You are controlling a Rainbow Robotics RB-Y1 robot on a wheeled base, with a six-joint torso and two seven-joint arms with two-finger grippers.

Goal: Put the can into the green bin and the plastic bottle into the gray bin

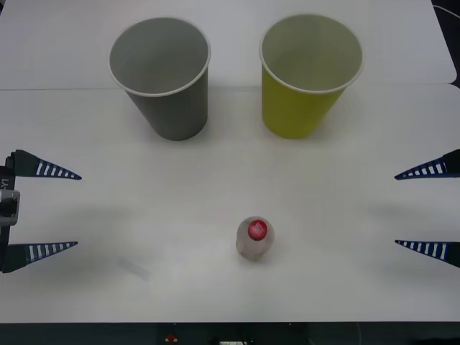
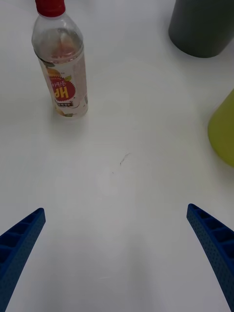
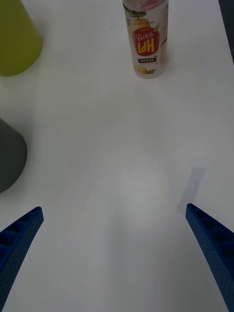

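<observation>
While front view hides it, the plastic bottle (image 2: pixel 62 63) label shows.

left gripper (image 1: pixel 72 210), right gripper (image 1: pixel 401 210), 2 blue ribbed fingers each

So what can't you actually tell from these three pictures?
- Green bin: the front view doesn't reach its bottom, so a can inside can't be ruled out.
- Gray bin: its bottom is hidden likewise.
- Plastic bottle: cap cut off by the left wrist view's edge; small label print unreadable.
</observation>
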